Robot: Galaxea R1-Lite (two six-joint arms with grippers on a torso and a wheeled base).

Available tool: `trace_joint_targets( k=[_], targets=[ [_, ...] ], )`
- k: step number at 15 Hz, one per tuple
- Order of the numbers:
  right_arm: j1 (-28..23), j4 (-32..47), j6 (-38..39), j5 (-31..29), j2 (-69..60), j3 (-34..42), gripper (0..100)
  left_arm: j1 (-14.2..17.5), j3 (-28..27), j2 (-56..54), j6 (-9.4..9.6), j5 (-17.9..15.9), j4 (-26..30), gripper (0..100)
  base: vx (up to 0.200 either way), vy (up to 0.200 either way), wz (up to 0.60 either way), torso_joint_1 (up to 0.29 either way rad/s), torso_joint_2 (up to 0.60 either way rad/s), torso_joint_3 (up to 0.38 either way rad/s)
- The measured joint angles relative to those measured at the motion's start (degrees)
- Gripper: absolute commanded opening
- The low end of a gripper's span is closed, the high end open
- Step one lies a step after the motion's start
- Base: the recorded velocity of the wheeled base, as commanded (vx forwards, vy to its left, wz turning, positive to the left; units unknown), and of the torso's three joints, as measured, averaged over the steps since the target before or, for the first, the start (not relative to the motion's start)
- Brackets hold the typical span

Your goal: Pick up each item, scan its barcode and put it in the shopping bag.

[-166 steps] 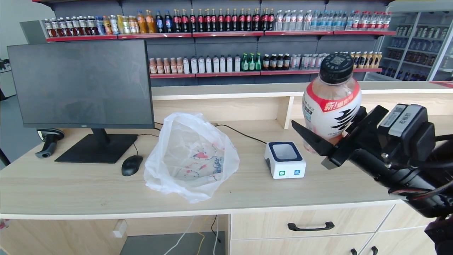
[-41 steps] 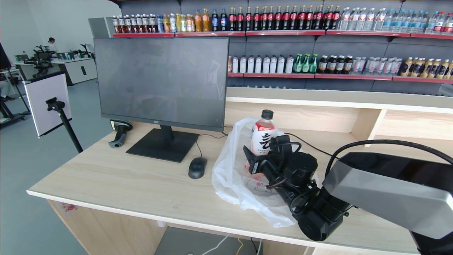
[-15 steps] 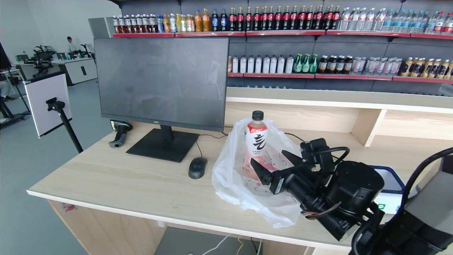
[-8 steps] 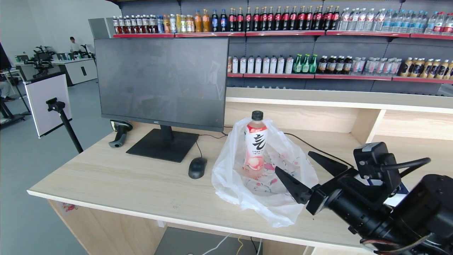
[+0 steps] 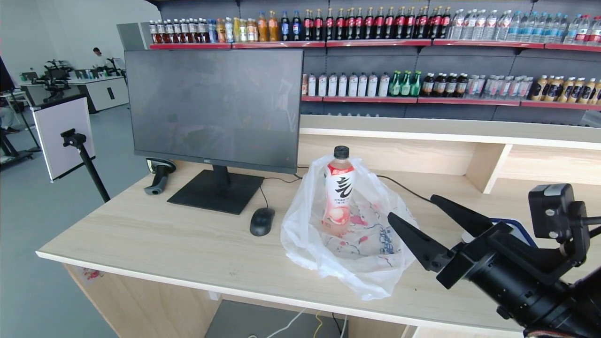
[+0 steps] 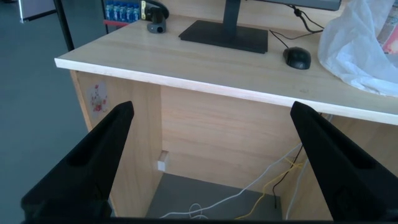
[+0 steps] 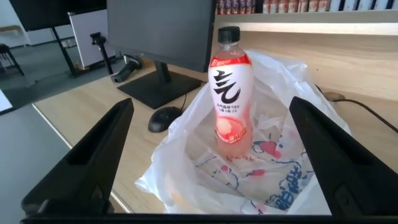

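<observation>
The bottle [image 5: 338, 192] stands upright inside the bag [image 5: 305, 234], long axis vertical, black cap up, its base on the bag's floor and its neck rising above the bag's rim. The right gripper [image 5: 411, 206] is just beside the bag on its right, jaws spread wide and holding nothing, fingertips pointing toward the bag. The bag sits on the bench [image 5: 164, 239] with a mouse [image 5: 262, 221] just left of it and a monitor [image 5: 213, 105] beyond, while the left gripper [image 6: 211, 106], wide open and empty, faces the bench front well apart from the bag.
</observation>
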Motion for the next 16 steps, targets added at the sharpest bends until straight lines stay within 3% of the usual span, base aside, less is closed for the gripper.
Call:
trace_joint_targets(
  k=[4,14,16],
  targets=[
    [-0.3,0.0,0.6,0.0,-0.6,0.1,100,0.0,0.0,0.0,-0.01,0.0,-0.1,100,0.0,0.0,0.0,0.0,0.0,0.0],
    [-0.5,0.0,0.9,0.0,-1.5,1.4,100,0.0,0.0,0.0,0.05,0.0,0.0,100,0.0,0.0,-0.6,0.007,0.0,0.004],
    [-0.4,0.0,0.8,0.0,-2.0,1.5,100,0.0,0.0,0.0,0.16,0.0,0.0,100,0.0,0.0,0.0,0.0,0.0,0.0]
  ],
)
